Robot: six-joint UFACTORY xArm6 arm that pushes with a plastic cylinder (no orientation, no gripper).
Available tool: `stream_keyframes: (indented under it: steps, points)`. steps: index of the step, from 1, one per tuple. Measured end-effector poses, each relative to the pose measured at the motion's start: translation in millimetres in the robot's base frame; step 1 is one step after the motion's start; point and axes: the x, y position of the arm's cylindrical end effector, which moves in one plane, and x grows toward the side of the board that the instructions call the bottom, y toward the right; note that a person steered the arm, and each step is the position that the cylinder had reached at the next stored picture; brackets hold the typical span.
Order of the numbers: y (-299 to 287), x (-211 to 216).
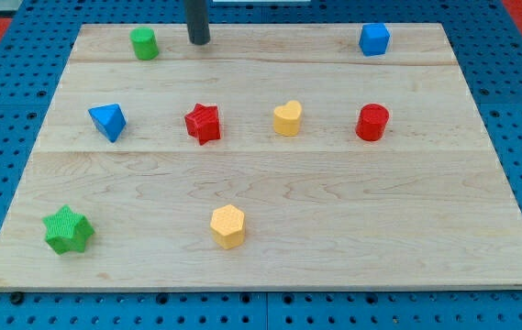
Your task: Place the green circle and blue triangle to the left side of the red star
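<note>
The red star (203,123) lies left of the board's middle. The blue triangle (107,120) lies to its left, in the same row. The green circle (144,43) stands near the board's top edge, up and left of the star. My tip (198,41) is at the view's top, just right of the green circle and well above the red star, touching no block.
A yellow heart (287,118) and a red cylinder (372,122) lie right of the star. A blue block (374,39) sits at the top right. A green star (67,230) is at the bottom left, a yellow hexagon (227,225) at the bottom middle.
</note>
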Motion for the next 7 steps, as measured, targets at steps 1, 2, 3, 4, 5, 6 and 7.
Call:
stream_keyframes:
  steps: [1, 2, 3, 4, 5, 6, 7]
  points:
    - [-26, -4]
    - [-76, -4]
    - [-92, 7]
    - [-92, 30]
    - [-90, 54]
    - [-96, 71]
    - [-96, 87]
